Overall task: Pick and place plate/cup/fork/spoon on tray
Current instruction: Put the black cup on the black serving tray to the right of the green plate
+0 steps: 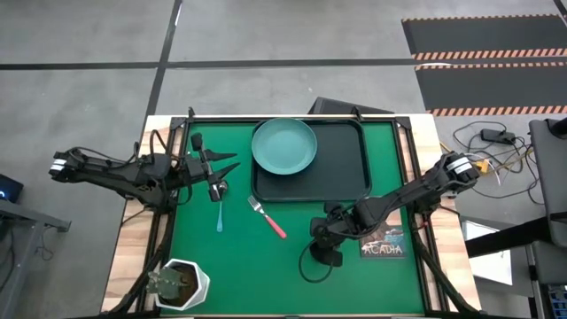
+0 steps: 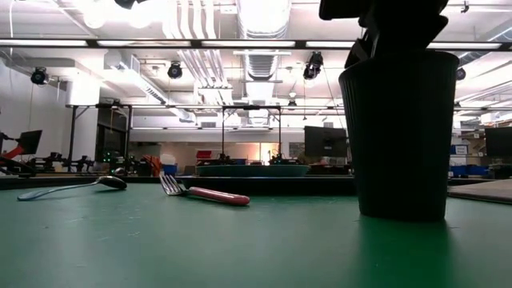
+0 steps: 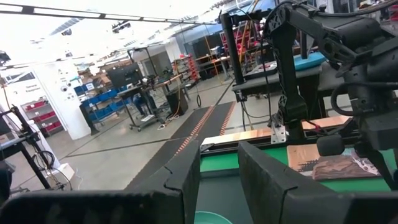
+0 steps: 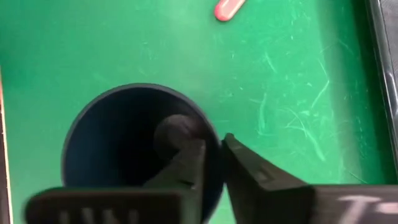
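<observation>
The black cup stands upright on the green table, near its front right; it also shows in the low view. My right gripper is shut on it from above. The teal plate lies on the far left part of the black tray. The pink-handled fork and the blue-handled spoon lie flat on the table in front of the tray. My left gripper is open and empty, held high above the table and pointing level. My right gripper holds the cup by its wall at the rim, one finger inside the cup and one outside. The fingers come from above, pointing down. The cup is upright with its base on the table.
An "ACADIA" picture book lies right of the cup, at the table's right edge. A white pot with a plant stands at the near left corner. Bare green table lies between the fork and the cup.
</observation>
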`<state>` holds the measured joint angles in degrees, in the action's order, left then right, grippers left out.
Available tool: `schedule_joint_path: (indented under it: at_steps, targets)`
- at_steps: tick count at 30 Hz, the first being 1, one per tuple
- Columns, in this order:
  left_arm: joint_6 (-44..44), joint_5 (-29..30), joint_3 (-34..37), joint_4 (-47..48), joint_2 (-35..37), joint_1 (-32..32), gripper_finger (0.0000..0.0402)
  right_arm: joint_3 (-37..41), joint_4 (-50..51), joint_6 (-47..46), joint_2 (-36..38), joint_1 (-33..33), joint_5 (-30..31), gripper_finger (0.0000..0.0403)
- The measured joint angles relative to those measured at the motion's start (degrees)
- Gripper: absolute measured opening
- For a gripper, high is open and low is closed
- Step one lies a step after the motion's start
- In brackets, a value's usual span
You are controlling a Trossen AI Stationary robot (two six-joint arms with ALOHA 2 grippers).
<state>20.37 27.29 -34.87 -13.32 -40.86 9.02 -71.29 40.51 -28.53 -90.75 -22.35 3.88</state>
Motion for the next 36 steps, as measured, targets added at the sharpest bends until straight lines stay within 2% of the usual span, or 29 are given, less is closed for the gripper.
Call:
schedule_joint_path:
  at_steps: [2,9,18,23,32,36]
  targets:
    - [0.0,0.0,0.0,0.0,-0.1,0.0,0.0091,-0.2,0.1,0.1,0.1,0.0,0.0,0.0016]
    - [0.0,0.0,0.0,-0.4,-0.3,0.0,0.0091,-3.8,3.6,1.6,0.2,2.1,-0.2,0.0009]
    - [0.0,0.0,0.0,-0.8,-0.7,0.0,0.0091,-11.2,12.1,9.6,0.6,11.5,0.1,0.0009]
    - [0.0,0.0,0.0,-0.8,-0.8,0.0,0.0091,-13.8,17.0,16.8,2.4,19.5,-0.1,0.0009]
    - [0.0,0.0,0.5,-1.3,-0.8,0.0,0.0091,-11.8,14.7,25.5,7.2,39.0,-1.7,0.0009]
    - [0.0,0.0,0.5,-1.3,-0.8,0.0,0.0091,-10.7,12.4,25.6,7.2,49.8,-8.2,0.0009]
